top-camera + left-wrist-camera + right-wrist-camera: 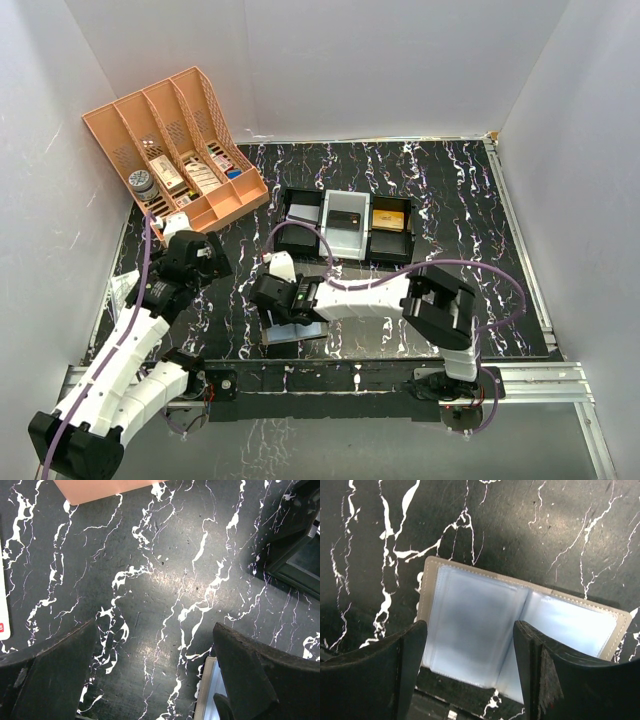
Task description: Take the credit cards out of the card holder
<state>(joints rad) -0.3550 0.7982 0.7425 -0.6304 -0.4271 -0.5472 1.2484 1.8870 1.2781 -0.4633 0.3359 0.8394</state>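
Top external: card holder [300,333] lies opened flat on the marbled table [450,180]. The right gripper [268,293] is directly over the holder's left part. The left gripper [200,250] is left of the holder and clear of it. The black tray [292,242] stands beyond the holder, with an orange card [390,218] in its right compartment.

Left wrist: left gripper [155,630] has its jaws spread wide, with only bare table [150,555] between them.

Right wrist: card holder [480,615] lies spread open, clear sleeves facing up. The right gripper [470,627] has its jaws parted and gripping nothing, one finger at each side of the holder's left leaf. Whether the fingers touch it cannot be told.
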